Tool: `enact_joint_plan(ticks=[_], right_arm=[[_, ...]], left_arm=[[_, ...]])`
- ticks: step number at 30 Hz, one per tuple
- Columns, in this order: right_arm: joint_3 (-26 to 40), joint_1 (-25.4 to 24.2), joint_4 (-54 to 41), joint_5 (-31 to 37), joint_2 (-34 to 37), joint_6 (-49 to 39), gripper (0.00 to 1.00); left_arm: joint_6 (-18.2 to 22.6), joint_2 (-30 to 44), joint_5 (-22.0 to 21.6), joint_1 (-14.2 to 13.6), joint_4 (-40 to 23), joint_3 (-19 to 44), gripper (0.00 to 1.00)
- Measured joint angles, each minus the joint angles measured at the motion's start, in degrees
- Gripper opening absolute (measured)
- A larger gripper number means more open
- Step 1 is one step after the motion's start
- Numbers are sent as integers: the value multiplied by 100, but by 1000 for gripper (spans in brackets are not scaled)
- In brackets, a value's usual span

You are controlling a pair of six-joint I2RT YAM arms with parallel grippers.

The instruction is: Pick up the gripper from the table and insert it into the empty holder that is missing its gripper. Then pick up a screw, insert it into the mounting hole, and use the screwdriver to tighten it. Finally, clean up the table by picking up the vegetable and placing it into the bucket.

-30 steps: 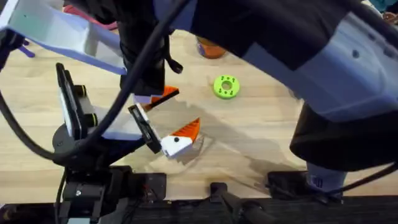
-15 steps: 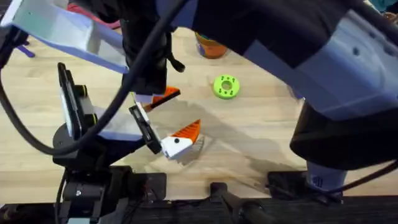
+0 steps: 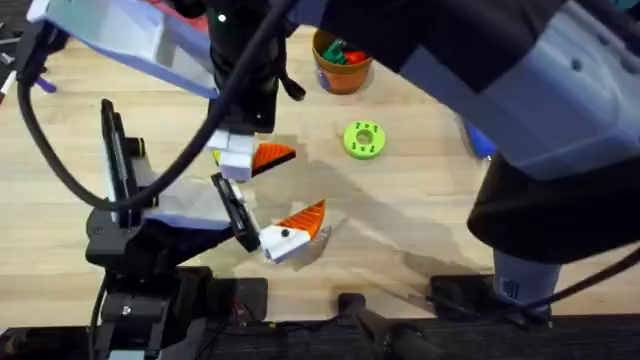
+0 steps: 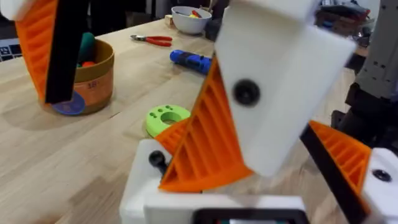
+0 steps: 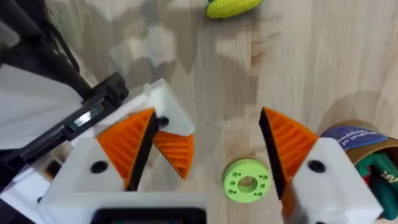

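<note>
wide-open right gripper (image 5: 205,155) is seen over wooden table (image 5: 323,74); slender yellow toy vegetable (image 5: 231,7) lies well beyond its orange ribbed fingertips (image 5: 287,140); left gripper is open too.

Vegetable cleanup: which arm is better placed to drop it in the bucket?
Probably the right. Its open hand has the yellow vegetable lying just ahead on the table, and the bucket stands close beside it in its wrist view.
</note>
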Motion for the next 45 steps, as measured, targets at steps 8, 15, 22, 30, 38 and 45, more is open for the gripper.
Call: enact_joint_plan(ticks=[8, 15, 22, 30, 38, 45], right_arm=[[-59, 11, -203, -137, -281, 226, 992], [-59, 11, -179, -205, -808, 463, 991], [-59, -149, -3, -250, -933, 827, 991], [-59, -674, 35, -282, -929, 1582, 993], [-346, -840, 59, -79, -1249, 2083, 992], [-1806, -889, 950, 146, -2224, 2369, 992]], left_arm=[[198, -22, -145, 13, 24, 0, 985], [275, -48, -195, 13, 28, 0, 985], [278, -48, -197, 13, 28, -2, 985], [278, -48, -197, 13, 28, 0, 985], [278, -48, -197, 13, 28, 0, 985], [280, -48, -197, 13, 28, 0, 985]])
